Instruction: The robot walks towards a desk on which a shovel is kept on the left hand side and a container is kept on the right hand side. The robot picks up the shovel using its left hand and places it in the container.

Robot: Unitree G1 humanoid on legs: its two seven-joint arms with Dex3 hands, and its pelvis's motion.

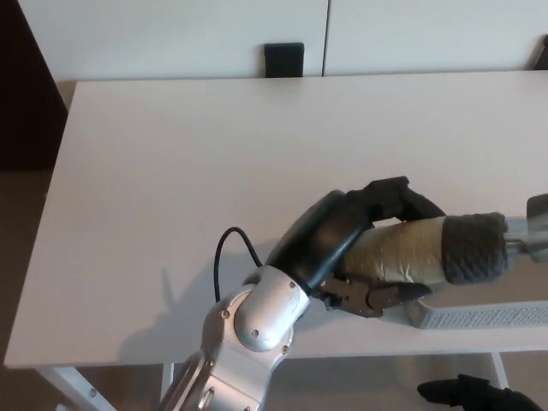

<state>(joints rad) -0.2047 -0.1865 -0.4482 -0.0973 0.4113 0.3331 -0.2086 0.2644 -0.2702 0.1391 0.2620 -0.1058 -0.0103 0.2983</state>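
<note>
Fingers (385, 295) of black left hand (355, 248) wrapped around tan-handled shovel (428, 251); its long axis runs rightward from them, over grey perforated container (479, 315) on white tabletop (171, 171).

No legible text, label, brand mark, number or sign appears anywhere in the head view. The shovel (428, 253) handle, lower right of the frame, carries no readable marking. The left hand (360, 257) and its silver wrist housing, lower centre, show no lettering. The container (479, 315) wall at the lower right edge is unmarked. The desk (214, 163) surface is plain. The dark block (284, 60) at the upper centre bears no readable characters.
</note>
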